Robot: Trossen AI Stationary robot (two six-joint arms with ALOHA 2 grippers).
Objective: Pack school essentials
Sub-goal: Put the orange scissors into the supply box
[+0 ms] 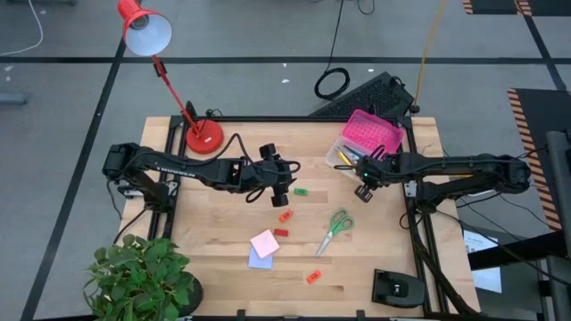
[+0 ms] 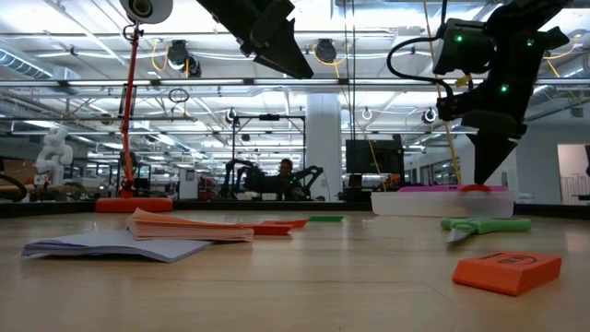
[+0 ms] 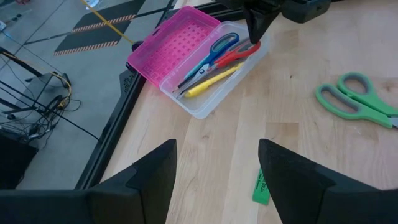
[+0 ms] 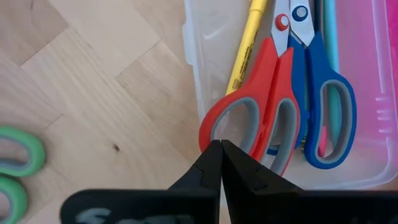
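Right pincer (image 4: 221, 152), clenched empty, hangs seemingly just above red scissors (image 4: 264, 99) in the box (image 4: 193, 68).

The high view looks straight down on the whole desk (image 1: 223, 276) and both arms. The low view sits at desk height, close to an orange eraser (image 2: 507, 271), facing level across into the room behind. The left wrist view looks forward over the desk toward the clear box (image 3: 208, 102) — from some way off. The right wrist view looks down on that same box (image 4: 193, 56) from very near; both show the red scissors (image 4: 261, 106) inside.
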